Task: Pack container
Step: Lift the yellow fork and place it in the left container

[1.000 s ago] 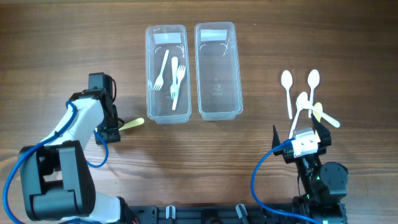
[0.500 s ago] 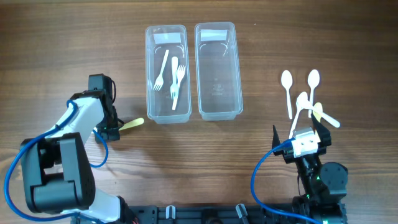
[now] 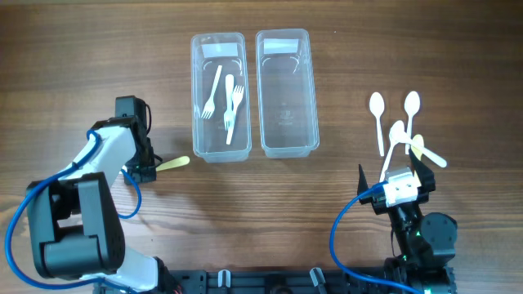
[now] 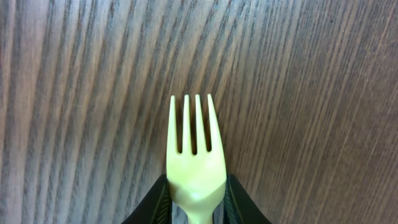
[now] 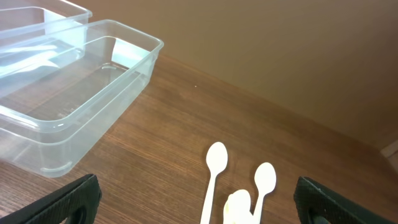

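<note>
Two clear containers stand side by side at the back. The left one holds three white forks. The right one is empty and also shows in the right wrist view. My left gripper is shut on a pale yellow fork, tines pointing away, low over the table left of the containers. Several white spoons lie at the right. My right gripper is open, its fingers wide apart, just short of the spoons.
The wooden table runs bare between the containers and the arms. The right arm's base sits at the front right, with blue cables at both arms.
</note>
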Robot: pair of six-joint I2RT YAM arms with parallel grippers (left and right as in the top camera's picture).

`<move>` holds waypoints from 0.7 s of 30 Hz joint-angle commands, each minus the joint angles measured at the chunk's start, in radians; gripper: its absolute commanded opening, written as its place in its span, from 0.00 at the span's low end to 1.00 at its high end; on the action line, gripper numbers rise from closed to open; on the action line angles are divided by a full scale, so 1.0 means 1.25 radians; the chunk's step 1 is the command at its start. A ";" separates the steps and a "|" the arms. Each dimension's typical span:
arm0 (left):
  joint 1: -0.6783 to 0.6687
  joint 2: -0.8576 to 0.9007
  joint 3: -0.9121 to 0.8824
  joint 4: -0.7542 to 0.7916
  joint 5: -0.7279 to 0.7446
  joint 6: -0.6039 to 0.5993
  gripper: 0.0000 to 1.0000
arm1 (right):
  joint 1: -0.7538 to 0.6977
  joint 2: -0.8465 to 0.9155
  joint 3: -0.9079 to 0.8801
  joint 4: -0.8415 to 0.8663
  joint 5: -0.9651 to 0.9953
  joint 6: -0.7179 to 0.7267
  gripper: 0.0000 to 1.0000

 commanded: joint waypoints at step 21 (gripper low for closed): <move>0.010 -0.302 0.094 0.439 0.406 0.669 0.05 | -0.002 -0.006 0.000 0.002 -0.009 -0.006 1.00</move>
